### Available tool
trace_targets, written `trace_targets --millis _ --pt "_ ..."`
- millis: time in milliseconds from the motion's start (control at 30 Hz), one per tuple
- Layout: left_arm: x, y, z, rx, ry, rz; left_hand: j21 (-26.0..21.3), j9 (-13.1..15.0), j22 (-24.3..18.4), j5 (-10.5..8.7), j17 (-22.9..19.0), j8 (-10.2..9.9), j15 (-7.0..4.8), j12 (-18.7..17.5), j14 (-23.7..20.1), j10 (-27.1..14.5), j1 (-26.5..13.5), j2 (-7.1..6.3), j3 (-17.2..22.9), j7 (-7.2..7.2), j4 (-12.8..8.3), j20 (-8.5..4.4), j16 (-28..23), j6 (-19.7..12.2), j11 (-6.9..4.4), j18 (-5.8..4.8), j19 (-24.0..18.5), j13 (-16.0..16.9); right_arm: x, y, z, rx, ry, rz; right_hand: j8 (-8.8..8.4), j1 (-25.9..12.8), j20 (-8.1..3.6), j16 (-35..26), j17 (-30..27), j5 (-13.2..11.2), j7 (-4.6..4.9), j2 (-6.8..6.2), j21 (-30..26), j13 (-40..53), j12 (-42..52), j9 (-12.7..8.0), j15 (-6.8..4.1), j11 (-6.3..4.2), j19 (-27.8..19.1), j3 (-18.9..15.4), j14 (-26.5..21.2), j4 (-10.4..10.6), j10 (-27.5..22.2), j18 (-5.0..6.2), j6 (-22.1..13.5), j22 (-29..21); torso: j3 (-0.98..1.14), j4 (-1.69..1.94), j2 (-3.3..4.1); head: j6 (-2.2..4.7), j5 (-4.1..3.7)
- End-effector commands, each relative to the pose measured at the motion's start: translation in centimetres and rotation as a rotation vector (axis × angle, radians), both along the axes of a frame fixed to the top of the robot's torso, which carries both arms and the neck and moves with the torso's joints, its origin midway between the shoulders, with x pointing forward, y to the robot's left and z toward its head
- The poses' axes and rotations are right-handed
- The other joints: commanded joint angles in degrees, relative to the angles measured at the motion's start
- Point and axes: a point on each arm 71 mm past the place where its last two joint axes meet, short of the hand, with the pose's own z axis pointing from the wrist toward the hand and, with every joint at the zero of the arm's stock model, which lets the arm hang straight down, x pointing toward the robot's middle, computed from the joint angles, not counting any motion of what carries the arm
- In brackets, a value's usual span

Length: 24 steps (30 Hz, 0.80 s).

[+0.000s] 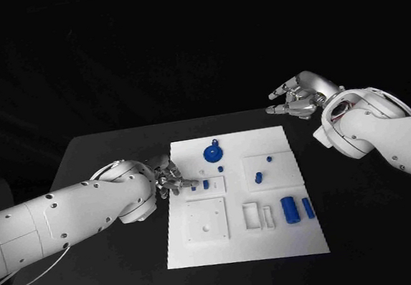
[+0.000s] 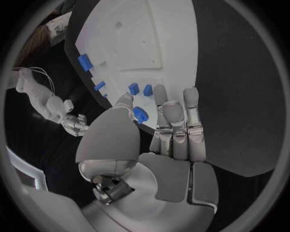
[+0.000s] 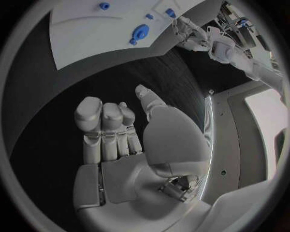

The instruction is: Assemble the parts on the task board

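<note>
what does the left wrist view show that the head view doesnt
Left wrist view alone: small blue parts on the board just beyond the left hand's fingertips, seen close from behind the palm. Head view alone: the whole task board. Both: the round blue part, the right hand raised beyond the board, holding nothing, and the left hand over the board's left edge.

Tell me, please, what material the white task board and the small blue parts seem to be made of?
The task board looks like matte white plastic: an even colour, no shine, with crisp moulded recesses. The blue parts, such as the round part and the cylinder, look like smooth plastic too, evenly coloured with a slight sheen. Painted metal cannot be ruled out.
</note>
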Motion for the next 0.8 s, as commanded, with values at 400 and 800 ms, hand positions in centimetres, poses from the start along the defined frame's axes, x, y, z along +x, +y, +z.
trace_targets --millis 400,800 --pt "1.3 -2.4 6.1 -0.242 -0.323 -0.26 -14.2 -21.3 -9.7 0.2 -10.9 -6.9 4.6 -13.6 -9.5 -12.5 17.0 9.02 5.1 3.29 -13.6 4.33 -13.2 4.1 4.74 0.09 -5.0 -5.1 0.0 0.2 -0.2 -0.002 0.003 0.012 -0.1 -0.3 0.11 -0.2 0.0 0.2 0.09 0.01 -0.1 -0.1 -0.1 0.1 -0.02 -0.1 0.6 0.0 0.2 0.3 -0.1 0.63 -0.1 6.2 0.04 -0.07 0.05 0.7 0.04" --pt "2.7 -6.7 5.6 -0.112 -0.469 -0.504 -5.2 -21.1 2.2 -7.42 -11.2 -18.2 4.61 -19.8 -9.2 -13.9 20.3 8.1 13.6 3.32 -25.4 4.27 -12.6 11.8 6.22 2.37 -9.2 -5.2 0.0 0.5 -0.2 0.013 -0.008 0.019 -0.1 -0.4 0.1 -1.1 -0.7 0.4 0.1 0.06 -1.6 -2.8 -3.2 0.1 -0.04 -0.18 0.5 0.3 0.0 0.3 -1.2 0.74 -0.2 5.9 0.1 -0.2 0.06 1.12 -0.2"
